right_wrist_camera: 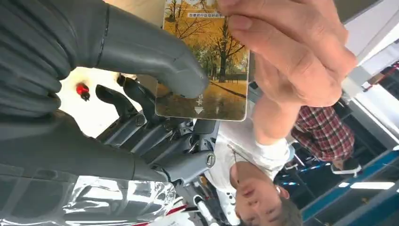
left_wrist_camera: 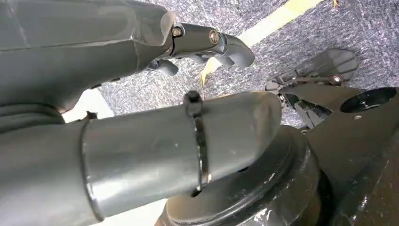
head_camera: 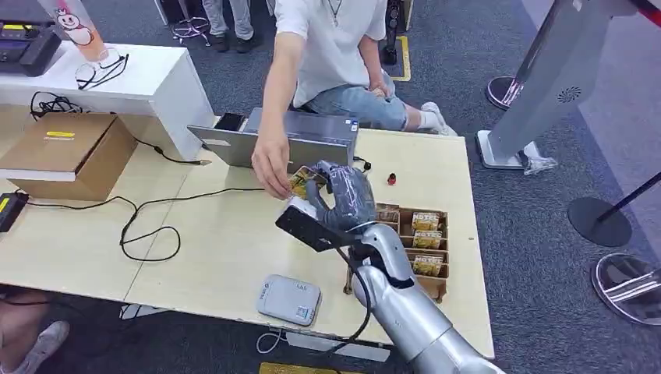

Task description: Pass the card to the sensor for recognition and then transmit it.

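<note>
My right hand [head_camera: 343, 196] is raised over the middle of the table and holds a card [head_camera: 301, 183] with an autumn-tree picture. In the right wrist view the card [right_wrist_camera: 207, 66] is pinched between the thumb [right_wrist_camera: 150, 52] and the dark fingers behind it. A person's hand [head_camera: 270, 167] grips the same card from the far side; its fingers [right_wrist_camera: 291, 56] wrap the card's upper edge. The grey-white sensor pad [head_camera: 289, 300] lies near the table's front edge, apart from the card. My left hand [left_wrist_camera: 207, 44] hangs over grey carpet with nothing in it.
A brown cardboard holder [head_camera: 419, 243] with several more cards stands just right of my right arm. A laptop [head_camera: 288, 140] sits at the table's far edge, a small red object [head_camera: 391, 179] beside it. A black cable [head_camera: 148, 226] loops across the left half; a cardboard box [head_camera: 70, 152] stands far left.
</note>
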Robot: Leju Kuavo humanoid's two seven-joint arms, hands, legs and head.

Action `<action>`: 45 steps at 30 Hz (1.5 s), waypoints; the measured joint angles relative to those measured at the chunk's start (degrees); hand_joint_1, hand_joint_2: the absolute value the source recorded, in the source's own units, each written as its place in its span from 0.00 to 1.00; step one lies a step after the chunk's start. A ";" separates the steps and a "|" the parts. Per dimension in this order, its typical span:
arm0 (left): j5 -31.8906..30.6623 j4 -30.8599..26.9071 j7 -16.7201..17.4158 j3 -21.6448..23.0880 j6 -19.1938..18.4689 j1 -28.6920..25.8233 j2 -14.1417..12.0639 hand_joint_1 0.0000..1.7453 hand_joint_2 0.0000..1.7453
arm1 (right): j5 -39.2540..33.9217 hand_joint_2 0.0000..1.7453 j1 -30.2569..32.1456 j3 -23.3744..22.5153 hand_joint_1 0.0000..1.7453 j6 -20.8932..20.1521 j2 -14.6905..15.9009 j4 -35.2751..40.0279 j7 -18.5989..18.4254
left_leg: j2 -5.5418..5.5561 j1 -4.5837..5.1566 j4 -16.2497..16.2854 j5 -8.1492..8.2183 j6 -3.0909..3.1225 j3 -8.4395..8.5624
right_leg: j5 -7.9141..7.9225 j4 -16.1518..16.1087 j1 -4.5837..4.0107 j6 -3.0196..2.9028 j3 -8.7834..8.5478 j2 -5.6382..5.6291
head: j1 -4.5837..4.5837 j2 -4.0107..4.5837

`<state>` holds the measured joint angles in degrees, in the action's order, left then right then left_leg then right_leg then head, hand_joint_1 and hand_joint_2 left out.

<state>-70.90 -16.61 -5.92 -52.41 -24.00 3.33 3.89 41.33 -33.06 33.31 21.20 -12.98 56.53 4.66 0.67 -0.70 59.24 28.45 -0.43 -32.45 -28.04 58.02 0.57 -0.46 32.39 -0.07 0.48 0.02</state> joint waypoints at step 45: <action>1.77 -0.02 0.50 2.62 -0.24 0.58 0.07 0.00 0.00 | 7.71 1.00 -1.77 -3.24 0.00 1.64 -0.66 -0.23 0.74 | 0.00 0.00 0.00 -0.01 -0.01 0.00 | 0.01 0.00 0.00 0.00 0.01 -0.01 | 0.00 0.00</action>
<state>-69.14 -16.63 -5.42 -49.79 -24.24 3.92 3.96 49.04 -34.82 30.08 22.84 -13.64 56.29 5.40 0.67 -0.70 59.24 28.44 -0.45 -32.45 -28.03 58.02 0.57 -0.45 32.39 -0.08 0.48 0.02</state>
